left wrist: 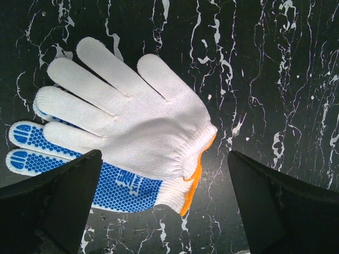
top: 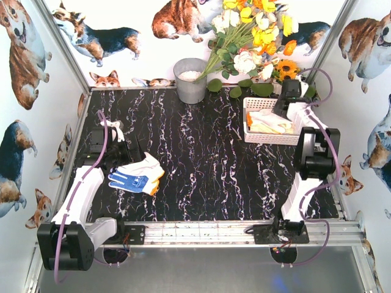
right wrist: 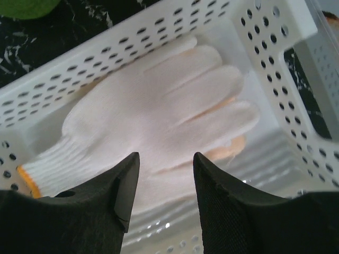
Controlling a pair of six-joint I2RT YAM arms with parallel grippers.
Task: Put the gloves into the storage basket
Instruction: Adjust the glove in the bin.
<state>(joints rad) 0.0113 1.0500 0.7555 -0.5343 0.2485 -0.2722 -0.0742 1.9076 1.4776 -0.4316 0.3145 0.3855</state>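
Overhead; downward wrist close-ups: gloves (left wrist: 132, 127), basket (right wrist: 159, 38)

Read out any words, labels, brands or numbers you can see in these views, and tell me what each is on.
Blue-dotted glove: one blue printed mark on the palm, partly covered by the white glove; too blurred to read.
Basket, the glove inside it, bucket: no text seen.
Nothing else readable.

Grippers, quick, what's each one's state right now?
Left gripper: open wide, empty, over the gloves.
Right gripper: open, empty, above a glove in the basket.
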